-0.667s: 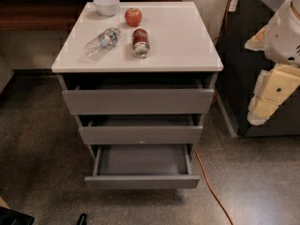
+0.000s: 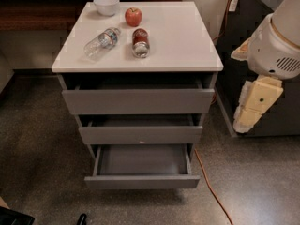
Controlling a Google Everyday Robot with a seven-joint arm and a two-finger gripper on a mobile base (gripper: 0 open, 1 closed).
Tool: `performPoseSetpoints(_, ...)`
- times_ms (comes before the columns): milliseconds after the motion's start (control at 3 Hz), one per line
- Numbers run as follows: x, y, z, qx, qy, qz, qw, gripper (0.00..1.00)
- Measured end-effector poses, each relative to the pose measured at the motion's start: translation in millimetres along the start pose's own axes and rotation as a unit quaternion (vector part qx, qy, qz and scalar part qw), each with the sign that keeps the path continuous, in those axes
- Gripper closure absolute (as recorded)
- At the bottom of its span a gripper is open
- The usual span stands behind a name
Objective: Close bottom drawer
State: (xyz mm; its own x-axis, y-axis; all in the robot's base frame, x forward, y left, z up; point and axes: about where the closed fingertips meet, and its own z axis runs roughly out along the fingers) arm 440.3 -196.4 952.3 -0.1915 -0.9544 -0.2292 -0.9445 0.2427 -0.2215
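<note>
The arm (image 2: 276, 46) has dipped slightly leftward; its gripper (image 2: 255, 104) hangs right of the cabinet (image 2: 180, 36), I cannot tell how open, likely staging to push the pulled-out bottom drawer (image 2: 142, 181)

Your arm enters the camera view from the upper right corner. Its large white rounded plastic wrist housing (image 2: 274, 48) fills that corner, edged along the top by a thin tan band (image 2: 283, 34). A grey vented grille (image 2: 287, 64) is set into the housing's lower right side. A pale cream wedge-shaped piece (image 2: 240, 51) juts out from the housing's left side. Below the housing hangs your cream-yellow blocky two-finger gripper (image 2: 252, 108). It sits at the right edge of the view at about mid-height, pointing down and leaning a little toward the left of the picture. A small dark dot (image 2: 261, 99) marks its flat upper face, and its lower end looks paler.
</note>
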Motion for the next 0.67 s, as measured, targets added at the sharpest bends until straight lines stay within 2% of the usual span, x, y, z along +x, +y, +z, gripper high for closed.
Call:
performPoseSetpoints(333,-10,14,47,-0.027,-0.030,0.000,0.9992,0.00)
performPoseSetpoints(667,-20,26,91,-0.034,-0.051,-0.006,0.9981,0.00)
